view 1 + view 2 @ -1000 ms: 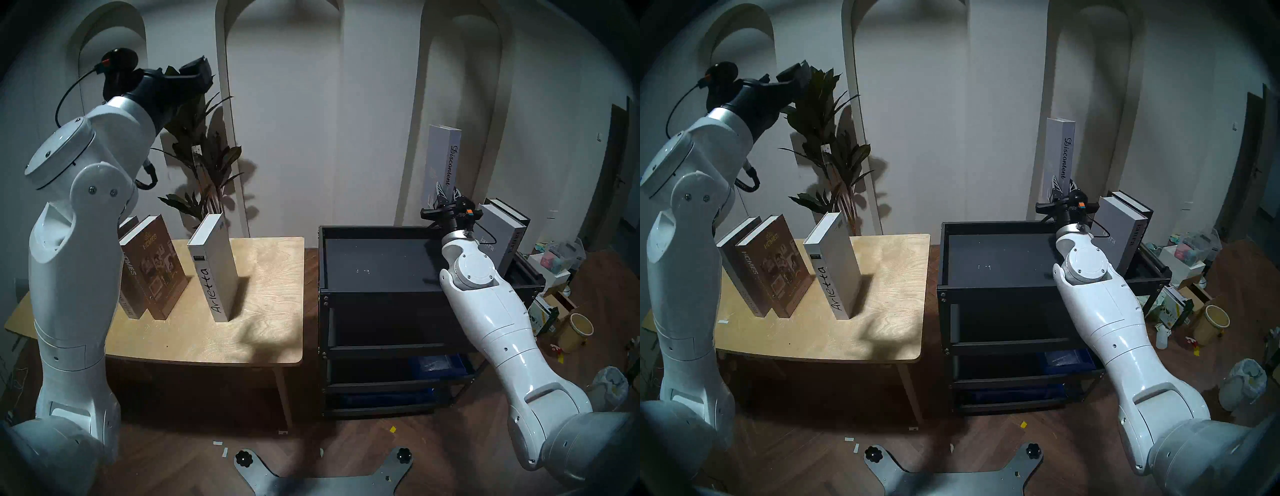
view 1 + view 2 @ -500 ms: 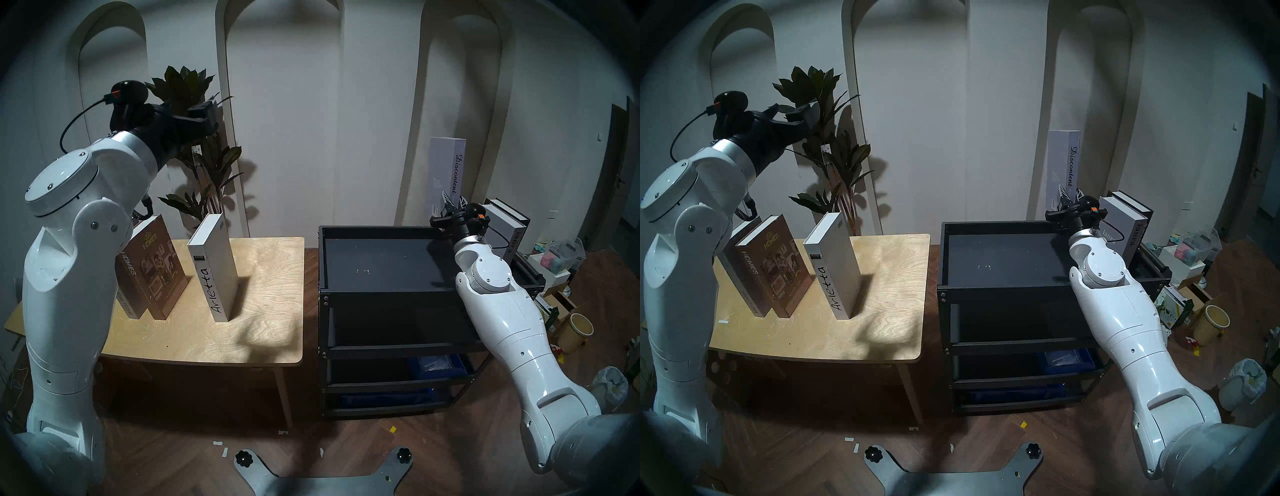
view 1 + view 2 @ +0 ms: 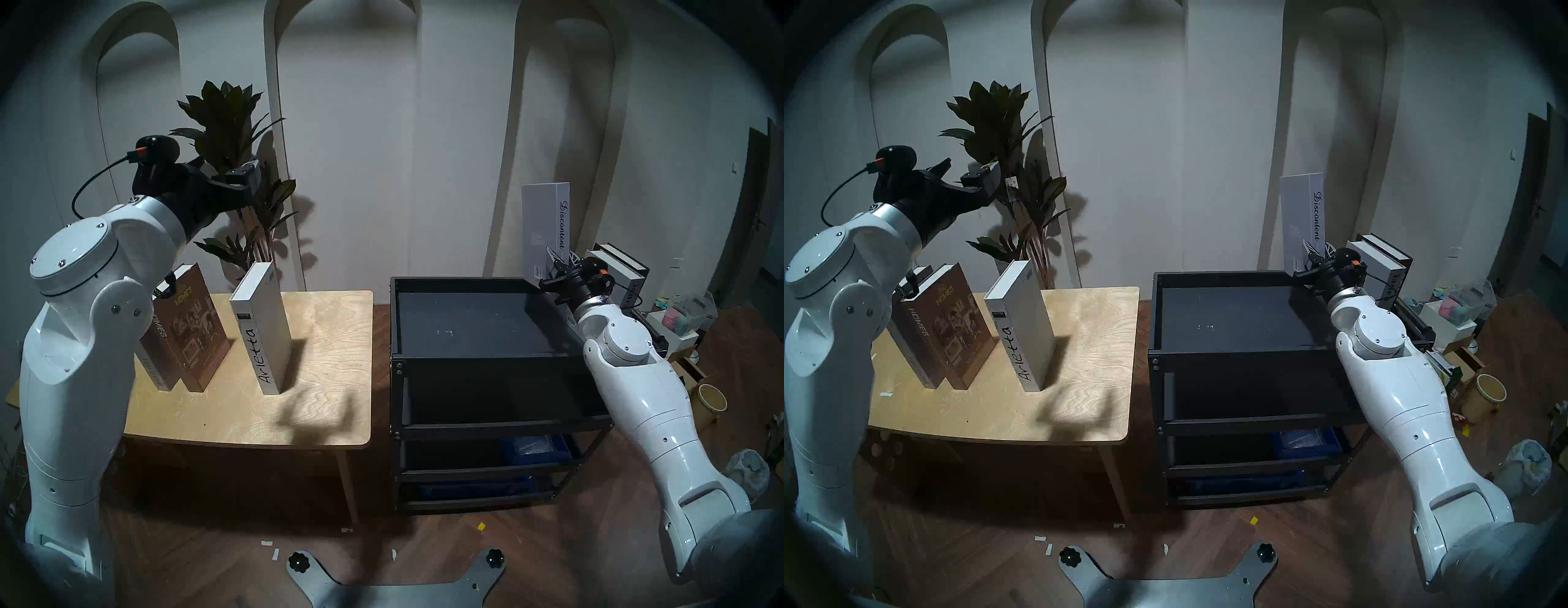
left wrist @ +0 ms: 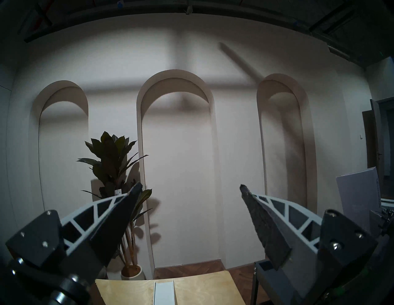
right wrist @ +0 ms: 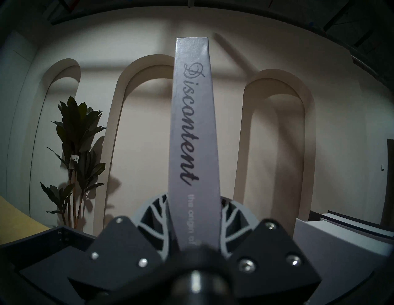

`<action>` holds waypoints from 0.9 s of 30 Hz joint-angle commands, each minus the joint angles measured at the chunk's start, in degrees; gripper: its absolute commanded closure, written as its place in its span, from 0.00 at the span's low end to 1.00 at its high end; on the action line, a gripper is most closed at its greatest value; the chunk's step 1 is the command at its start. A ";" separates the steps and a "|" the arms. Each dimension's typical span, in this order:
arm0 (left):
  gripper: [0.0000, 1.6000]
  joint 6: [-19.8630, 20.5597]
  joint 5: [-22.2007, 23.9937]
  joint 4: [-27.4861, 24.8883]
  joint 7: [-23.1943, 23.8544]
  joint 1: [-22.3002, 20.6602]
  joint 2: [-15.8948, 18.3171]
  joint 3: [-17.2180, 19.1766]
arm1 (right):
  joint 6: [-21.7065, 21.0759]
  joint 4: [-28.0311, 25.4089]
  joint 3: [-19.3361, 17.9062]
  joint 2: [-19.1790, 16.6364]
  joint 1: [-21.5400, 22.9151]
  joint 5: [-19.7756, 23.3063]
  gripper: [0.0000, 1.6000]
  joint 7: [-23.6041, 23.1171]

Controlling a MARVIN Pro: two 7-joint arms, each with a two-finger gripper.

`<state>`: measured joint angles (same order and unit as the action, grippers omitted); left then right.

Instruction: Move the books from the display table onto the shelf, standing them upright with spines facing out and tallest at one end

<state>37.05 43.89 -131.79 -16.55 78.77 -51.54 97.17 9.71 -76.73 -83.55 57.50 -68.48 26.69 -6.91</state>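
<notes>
Right wrist view: right gripper [image 5: 195, 215] pinched tall grey "Discontent" hardcover [image 5: 195, 132] low on spine, above black metal rack [image 3: 479, 322]; could tip (top-heavy). Left gripper [image 4: 190, 215] spread, empty.

3 books stand on the plywood counter [image 3: 331, 339] toward its left edge: "Special Issue" [image 3: 148, 361], "HOMES" [image 3: 195, 327], "Arletta" [image 3: 263, 327]. 2 books [image 3: 623, 271] stand at the black shelf's [image 3: 466, 322] far right corner.
</notes>
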 commanded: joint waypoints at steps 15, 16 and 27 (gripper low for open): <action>0.00 -5.84 -5.60 -1.28 5.15 14.82 2.74 7.76 | -1.79 -2.49 -5.73 -6.94 -9.50 6.92 1.00 -11.18; 0.00 -6.22 -5.87 -1.34 5.48 15.51 2.77 8.05 | -1.89 -2.37 -5.99 -7.19 -9.76 7.20 1.00 -11.66; 0.00 -12.61 -9.46 -1.85 9.89 23.31 2.57 12.19 | -3.95 -0.39 -8.05 -8.99 -11.29 10.72 1.00 -17.20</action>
<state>28.80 36.68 -132.72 -8.93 97.17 -49.04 106.51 6.50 -77.46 -89.84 50.39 -79.71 35.17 -21.57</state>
